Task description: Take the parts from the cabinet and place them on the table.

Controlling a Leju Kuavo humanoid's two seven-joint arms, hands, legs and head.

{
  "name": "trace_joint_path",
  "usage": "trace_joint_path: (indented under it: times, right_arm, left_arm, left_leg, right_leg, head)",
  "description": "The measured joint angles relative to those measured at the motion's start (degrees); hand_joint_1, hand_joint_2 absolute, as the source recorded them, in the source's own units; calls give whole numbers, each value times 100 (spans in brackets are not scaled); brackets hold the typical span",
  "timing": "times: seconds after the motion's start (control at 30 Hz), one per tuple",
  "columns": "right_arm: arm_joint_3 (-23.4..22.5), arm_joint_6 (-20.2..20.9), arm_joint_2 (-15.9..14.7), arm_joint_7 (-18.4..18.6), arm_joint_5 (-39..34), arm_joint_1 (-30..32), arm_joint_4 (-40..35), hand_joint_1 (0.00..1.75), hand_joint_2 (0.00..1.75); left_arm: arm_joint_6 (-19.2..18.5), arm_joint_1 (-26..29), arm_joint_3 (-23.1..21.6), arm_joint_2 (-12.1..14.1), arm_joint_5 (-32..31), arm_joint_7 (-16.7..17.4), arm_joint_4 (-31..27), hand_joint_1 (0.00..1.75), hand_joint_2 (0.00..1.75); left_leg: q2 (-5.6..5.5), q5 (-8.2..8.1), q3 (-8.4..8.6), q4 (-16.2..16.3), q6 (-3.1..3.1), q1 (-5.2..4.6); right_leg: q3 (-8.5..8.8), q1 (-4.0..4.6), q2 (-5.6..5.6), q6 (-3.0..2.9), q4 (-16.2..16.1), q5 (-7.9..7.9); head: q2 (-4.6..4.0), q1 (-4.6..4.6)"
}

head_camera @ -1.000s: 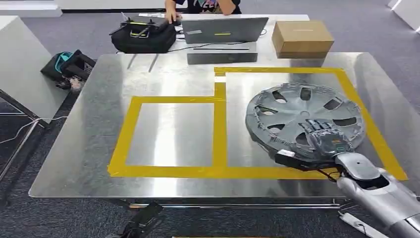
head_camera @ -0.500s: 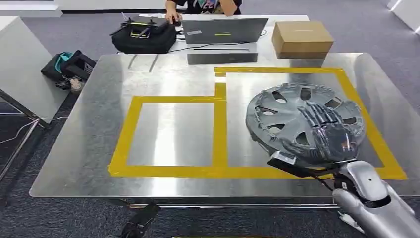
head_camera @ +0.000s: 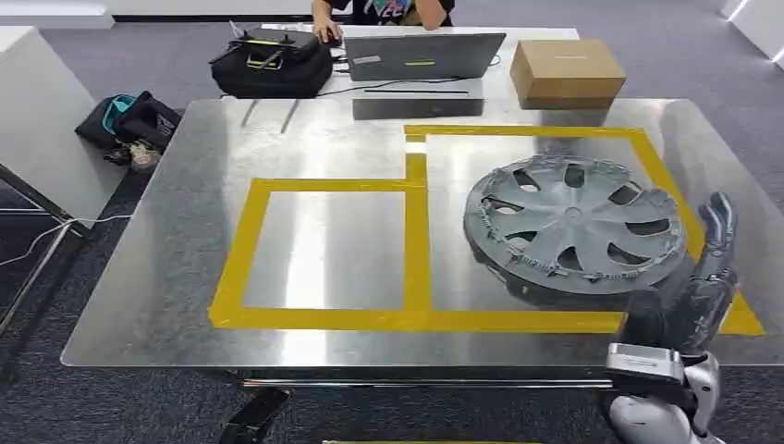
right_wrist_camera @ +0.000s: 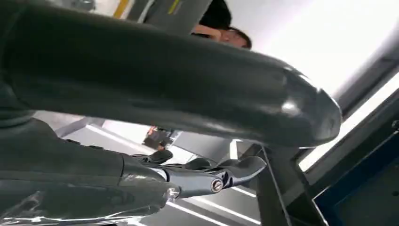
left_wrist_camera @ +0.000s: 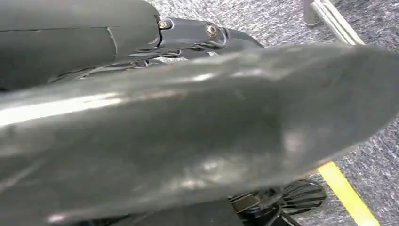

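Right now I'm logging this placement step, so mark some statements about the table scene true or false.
1. The hubcap lies inside the larger yellow-taped box. True.
2. The right hand grips the hubcap. False: it is raised beside it, holding nothing.
3. A cardboard box sits beyond the metal table. True.
4. The smaller taped box holds a part. False: bare metal shows inside it.
5. A laptop stands on the hubcap. False: it is on the far desk.
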Motion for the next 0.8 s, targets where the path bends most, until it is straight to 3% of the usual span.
trace_joint_path:
  times: [0.1,0.13,0.17,0.2,0.27,0.3,0.33,0.43,0.47,0.53,0.6,0.63,0.67,0.7,0.77,0.8]
  right_arm:
    - [-185,303,70,-228,-705,150,-57,0,0]
    - [-263,431,98,-313,-1013,223,-68,0,0]
    - [-364,546,133,-399,-1299,283,-83,0,0]
    - [-449,598,162,-450,-1415,316,-102,0,0]
    - [-577,649,195,-498,-1492,331,-153,0,0]
    - [-619,656,210,-511,-1503,337,-166,0,0]
    - [-636,669,229,-516,-1521,355,-181,0,0]
    - [-715,682,269,-518,-1540,396,-207,0,0]
    - [-726,721,291,-526,-1591,398,-207,0,0]
    - [-789,871,321,-572,-1763,418,-236,0,0]
    - [-857,986,345,-612,-1870,466,-236,0,0]
    - [-876,1029,352,-622,-1901,488,-236,0,0]
    - [-900,1080,356,-634,-1923,504,-236,0,0]
    - [-920,1136,374,-644,-1953,511,-236,0,0]
    - [-955,1217,393,-653,-1993,517,-236,0,0]
    - [-973,1257,404,-653,-2006,522,-236,0,0]
  left_arm:
    - [33,42,48,4,44,-2,2,0,0]
    - [37,62,74,11,52,-4,2,0,0]
    - [39,80,105,15,59,-7,2,0,0]
    - [39,92,116,22,63,-9,2,0,0]
    - [37,100,140,24,70,-13,2,0,0]
    - [39,99,149,29,72,-13,2,0,0]
    - [37,95,157,39,76,-15,2,0,0]
    - [39,101,181,48,79,-15,2,0,0]
    - [39,101,190,61,79,-15,2,0,0]
    - [42,101,197,61,79,-15,2,0,0]
    - [39,102,219,63,79,-15,2,0,0]
    - [37,105,232,63,79,-15,2,0,0]
    - [37,108,240,63,79,-15,2,0,0]
    - [37,107,245,63,79,-15,2,0,0]
    - [35,97,249,66,79,-15,2,0,0]
    - [35,83,251,70,79,-15,2,0,0]
  left_leg:
    - [1,10,-23,12,9,4]
    - [1,11,-32,25,6,3]
    - [1,11,-36,37,5,3]
    - [0,8,-41,50,2,4]
    - [-1,-6,-45,92,-32,17]
    - [-4,-12,-63,107,-80,-7]
    - [-11,-5,-96,129,-106,-14]
    - [-15,40,-125,154,-178,-13]
    - [-8,-11,-159,188,-223,-2]
    - [-3,-471,-344,626,-314,17]
    - [-3,-1013,-698,1593,-360,57]
    - [-3,-1095,-773,1848,-366,66]
    - [-2,-1046,-730,1872,-362,71]
    - [-2,-882,-580,1663,-350,74]
    - [-3,-488,-4,753,-302,72]
    - [-2,-421,331,274,-267,71]
  right_leg:
    - [-519,-1,-3,16,1324,-646]
    - [-607,0,-2,23,1564,-681]
    - [-550,-1,-5,24,1498,-567]
    - [-389,-2,-6,22,1210,-373]
    - [174,-11,-17,27,207,64]
    - [375,9,-6,30,-78,-70]
    - [407,24,22,-43,-90,5]
    - [317,26,17,-130,-87,0]
    - [286,-7,4,-190,-111,38]
    - [209,-8,-10,-277,-111,96]
    - [96,-2,-27,-291,-106,173]
    - [49,-1,-33,-289,-105,203]
    - [-5,-1,-33,-280,-102,243]
    - [-55,0,-31,-266,-102,283]
    - [-123,-1,-23,-231,-102,354]
    - [-135,-1,-24,-201,-102,390]
  head:
    - [0,24]
    - [0,17]
    - [0,20]
    - [0,22]
    - [0,22]
    - [0,17]
    - [0,27]
    - [0,15]
    - [0,20]
    - [0,-15]
    - [0,-15]
    - [0,-15]
    - [0,-18]
    - [0,-15]
    - [0,-18]
    - [0,-18]
